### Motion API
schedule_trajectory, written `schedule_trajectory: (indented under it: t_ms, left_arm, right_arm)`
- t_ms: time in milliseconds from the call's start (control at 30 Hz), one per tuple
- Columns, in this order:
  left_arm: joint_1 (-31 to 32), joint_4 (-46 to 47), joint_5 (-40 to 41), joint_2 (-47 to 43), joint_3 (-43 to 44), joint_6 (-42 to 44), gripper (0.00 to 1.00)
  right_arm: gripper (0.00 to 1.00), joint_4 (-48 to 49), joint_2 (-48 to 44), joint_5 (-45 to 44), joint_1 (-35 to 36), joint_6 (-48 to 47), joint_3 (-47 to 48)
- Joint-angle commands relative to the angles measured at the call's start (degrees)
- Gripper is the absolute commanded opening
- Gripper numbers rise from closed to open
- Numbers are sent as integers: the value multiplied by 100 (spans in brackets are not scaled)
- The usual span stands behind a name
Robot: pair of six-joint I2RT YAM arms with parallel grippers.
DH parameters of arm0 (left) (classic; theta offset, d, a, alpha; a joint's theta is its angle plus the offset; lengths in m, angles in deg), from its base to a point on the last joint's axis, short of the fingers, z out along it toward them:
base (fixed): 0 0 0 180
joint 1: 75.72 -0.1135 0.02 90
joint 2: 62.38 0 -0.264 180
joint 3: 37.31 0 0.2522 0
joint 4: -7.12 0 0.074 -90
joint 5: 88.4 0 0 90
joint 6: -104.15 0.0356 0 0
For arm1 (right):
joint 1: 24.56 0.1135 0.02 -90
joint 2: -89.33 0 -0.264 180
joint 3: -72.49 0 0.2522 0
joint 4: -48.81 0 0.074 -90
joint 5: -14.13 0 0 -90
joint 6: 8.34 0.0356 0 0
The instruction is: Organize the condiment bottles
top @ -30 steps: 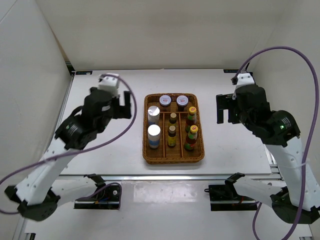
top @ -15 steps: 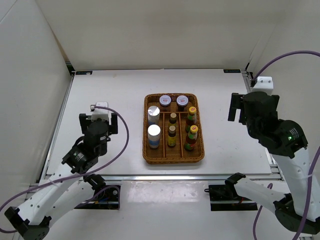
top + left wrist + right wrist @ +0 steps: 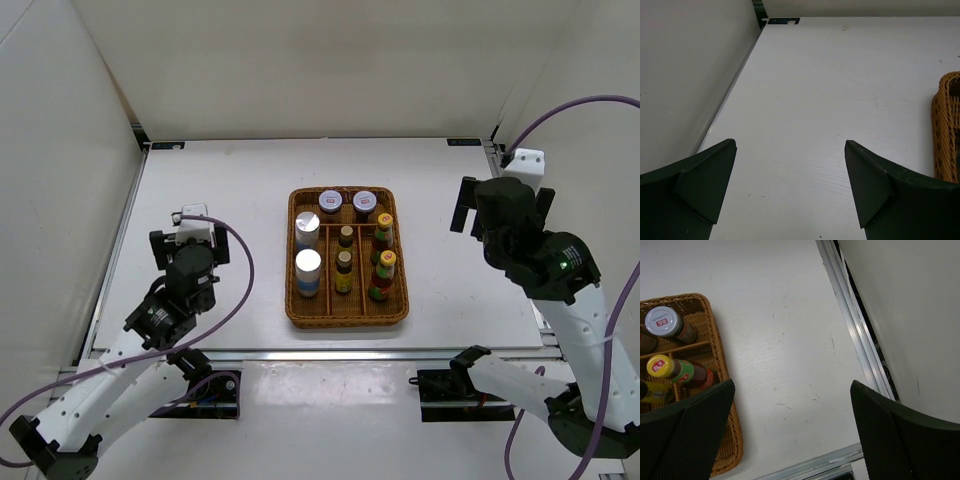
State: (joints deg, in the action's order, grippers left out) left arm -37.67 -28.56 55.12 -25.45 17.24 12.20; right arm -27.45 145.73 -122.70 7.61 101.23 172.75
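All eight condiment bottles stand in the brown wicker tray point(image 3: 296, 300) at the table's middle. Two purple-lidded jars point(image 3: 331, 201) fill the far row. Two silver-topped white cylinders point(image 3: 307, 226) are in the left lane, two small dark bottles point(image 3: 345, 237) in the middle lane, and two red yellow-capped sauce bottles point(image 3: 384, 228) in the right lane. My left gripper point(image 3: 190, 243) is open and empty, left of the tray. My right gripper point(image 3: 503, 203) is open and empty, right of the tray. The right wrist view shows one purple-lidded jar point(image 3: 662, 321) and one red sauce bottle point(image 3: 677, 371).
The tray's rim shows at the right edge of the left wrist view point(image 3: 944, 125) and at the left of the right wrist view point(image 3: 715, 345). White walls close the table's left, back and right. A metal rail point(image 3: 855, 335) runs along the right edge.
Both arms have drawn away from the tray: the left one back toward the near left, the right one out to the right. The bottles and the tray have not moved.
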Motion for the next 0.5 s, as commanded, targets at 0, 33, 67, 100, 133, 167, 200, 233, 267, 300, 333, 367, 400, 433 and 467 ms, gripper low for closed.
schedule_trajectory:
  t_ms: [0,33,67,100,133,167,200,233,267,300,333,367,400,433,467]
  left_arm:
    - [-16,73,440,-299,-80,-77,100]
    - [-16,125,501,-300,-81,-77,100]
    - [-16,126,502,-352,-141,-77,100]
    - [-16,187,502,-353,-142,-77,100]
    - [-16,187,502,-353,-142,-77,100]
    - [-16,239,502,-353,-194,-77,100]
    - [-16,240,554,-353,-195,-77,100]
    - [-16,240,555,-292,-195,-77,100]
    - [-16,240,555,-239,-195,-77,100]
    - [-16,240,555,-239,-195,-77,100]
    - [-16,240,555,-186,-195,-77,100]
    - [-16,292,607,-186,-195,-77,100]
    - [-16,293,607,-186,-256,-77,100]
    - [-16,354,660,-186,-256,-25,100]
    - [-16,406,660,-186,-317,-24,100]
  right_arm:
    - [99,501,-129,104,-8,126,-168]
    - [99,502,-129,104,-8,126,-168]
    - [99,502,-129,104,-8,126,-168]
    - [99,502,-129,43,-8,126,-168]
    - [99,502,-129,42,-8,74,-168]
    - [99,502,-60,42,-8,73,-168]
    - [99,502,10,42,-8,21,-108]
    - [99,502,11,-19,-8,20,-107]
    - [99,450,89,-80,-8,20,-107]
    - [99,354,151,-81,-8,20,-107]
    - [99,353,152,-159,-8,81,-107]
    - [99,300,152,-212,-8,82,-107]
    - [99,300,152,-213,-8,82,-185]
    - [99,300,152,-213,-8,134,-186]
    - [99,248,152,-213,-8,135,-264]
